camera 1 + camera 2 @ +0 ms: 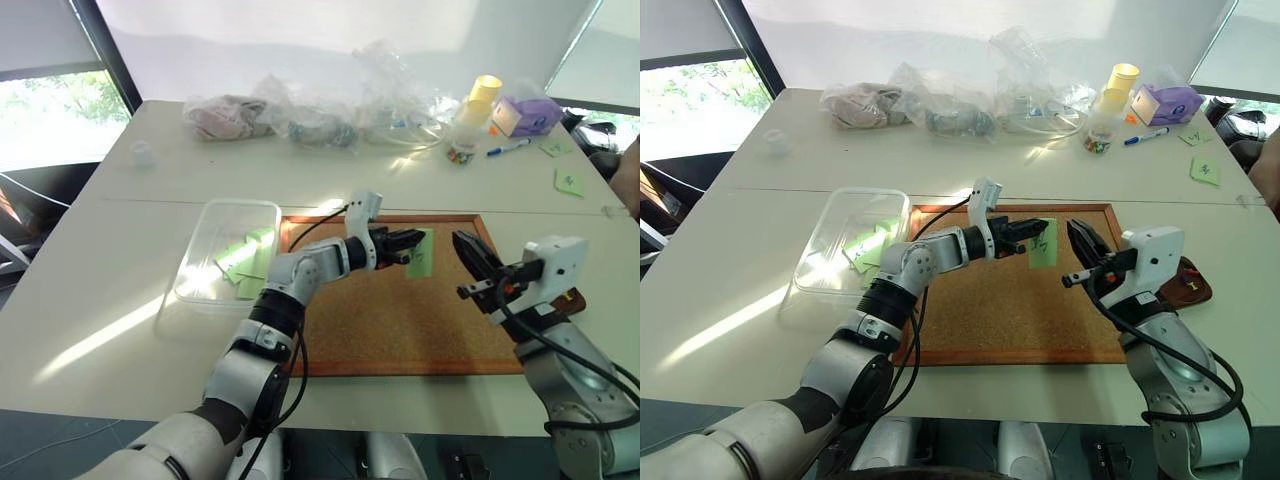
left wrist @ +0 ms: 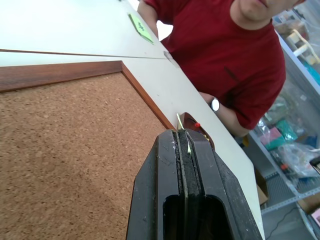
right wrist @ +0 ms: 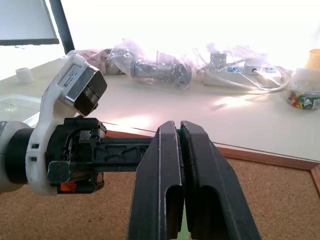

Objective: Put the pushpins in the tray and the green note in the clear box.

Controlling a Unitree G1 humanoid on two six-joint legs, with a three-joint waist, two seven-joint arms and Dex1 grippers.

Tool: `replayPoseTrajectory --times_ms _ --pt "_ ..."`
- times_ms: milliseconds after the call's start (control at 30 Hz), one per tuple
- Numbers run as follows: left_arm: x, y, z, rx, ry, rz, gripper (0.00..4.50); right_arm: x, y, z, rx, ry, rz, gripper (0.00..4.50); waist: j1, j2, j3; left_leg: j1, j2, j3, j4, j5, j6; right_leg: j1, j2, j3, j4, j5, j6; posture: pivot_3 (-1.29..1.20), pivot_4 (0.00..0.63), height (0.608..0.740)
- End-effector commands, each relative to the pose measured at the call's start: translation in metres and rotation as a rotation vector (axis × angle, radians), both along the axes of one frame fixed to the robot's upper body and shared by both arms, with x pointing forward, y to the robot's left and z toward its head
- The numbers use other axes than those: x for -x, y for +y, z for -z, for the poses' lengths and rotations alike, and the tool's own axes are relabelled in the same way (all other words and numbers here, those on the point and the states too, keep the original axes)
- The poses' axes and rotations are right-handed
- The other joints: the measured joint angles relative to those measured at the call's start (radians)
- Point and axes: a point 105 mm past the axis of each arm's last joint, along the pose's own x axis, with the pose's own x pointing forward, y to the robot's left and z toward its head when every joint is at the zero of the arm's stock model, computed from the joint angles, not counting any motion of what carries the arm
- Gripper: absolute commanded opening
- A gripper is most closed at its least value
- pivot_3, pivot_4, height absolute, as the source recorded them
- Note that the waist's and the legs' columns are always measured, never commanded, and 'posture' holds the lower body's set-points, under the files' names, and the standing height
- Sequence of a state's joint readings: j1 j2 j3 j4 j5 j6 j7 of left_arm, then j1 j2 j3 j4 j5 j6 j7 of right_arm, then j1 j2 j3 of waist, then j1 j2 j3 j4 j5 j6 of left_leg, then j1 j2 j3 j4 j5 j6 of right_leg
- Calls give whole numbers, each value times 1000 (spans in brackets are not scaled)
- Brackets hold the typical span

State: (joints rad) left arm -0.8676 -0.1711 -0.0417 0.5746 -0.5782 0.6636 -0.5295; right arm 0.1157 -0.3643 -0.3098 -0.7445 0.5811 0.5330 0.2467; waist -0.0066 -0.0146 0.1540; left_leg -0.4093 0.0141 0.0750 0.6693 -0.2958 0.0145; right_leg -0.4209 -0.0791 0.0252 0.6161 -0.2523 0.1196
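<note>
Left hand [image 1: 1036, 226] clamped on green note [image 1: 1044, 245], lifted off cork board [image 1: 1020, 320] for carrying to clear box [image 1: 820, 258]. Right hand [image 1: 1085, 243] closed on a green pushpin.

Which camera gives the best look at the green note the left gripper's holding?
The right eye view: the green note hangs face-on from the left gripper. The left eye view shows the same. The left wrist view catches a thin edge between the fingers; the right wrist view barely shows it.
</note>
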Motion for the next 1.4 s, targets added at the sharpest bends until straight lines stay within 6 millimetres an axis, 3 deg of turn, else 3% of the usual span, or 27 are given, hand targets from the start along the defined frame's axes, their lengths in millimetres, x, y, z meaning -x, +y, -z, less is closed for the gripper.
replayPoseTrajectory --times_ms 33,133,233,367,633,933,1033,1267,1400 --pt "13 -16 -19 137 55 51 27 5 -26 -15 -80 -67 121 0 0 0 0 0 0 0 0 0 0 0 0 0 0 0 0 0 150 740" --pt "18 -11 -29 180 79 82 27 0 -63 -4 -80 -19 285 0 1 0 0 0 0 0 0 0 0 0 0 0 0 0 0 0 150 740" --pt "28 -1 -40 195 51 123 27 -5 -103 19 0 98 451 0 -1 0 0 0 0 0 1 0 0 1 0 0 0 0 0 0 150 740" --pt "50 9 -42 131 -74 178 27 -11 -137 44 65 220 552 0 -3 3 -2 1 0 0 1 0 0 1 0 0 1 0 0 0 150 740" --pt "67 17 -50 111 -208 154 27 -17 -164 65 112 310 583 0 -4 5 -3 3 0 0 1 2 -2 2 1 1 4 0 0 0 150 740" --pt "72 16 -51 111 -219 129 27 -20 -171 72 95 338 574 0 -2 6 -3 2 0 -1 5 2 -2 4 1 0 4 0 0 0 150 740" --pt "70 16 -51 110 -220 122 0 -19 -171 74 94 344 574 884 -2 6 -3 2 0 -2 8 1 -1 6 2 0 3 0 0 0 150 740" --pt "67 19 -56 104 -273 84 0 -17 -173 75 96 342 582 4455 -2 6 -3 3 1 -2 12 0 2 9 2 0 3 0 0 0 150 740" --pt "65 20 -59 97 -309 63 0 -15 -173 75 98 339 585 4455 -2 6 -3 3 1 -3 12 0 2 9 2 0 3 0 0 0 150 740"
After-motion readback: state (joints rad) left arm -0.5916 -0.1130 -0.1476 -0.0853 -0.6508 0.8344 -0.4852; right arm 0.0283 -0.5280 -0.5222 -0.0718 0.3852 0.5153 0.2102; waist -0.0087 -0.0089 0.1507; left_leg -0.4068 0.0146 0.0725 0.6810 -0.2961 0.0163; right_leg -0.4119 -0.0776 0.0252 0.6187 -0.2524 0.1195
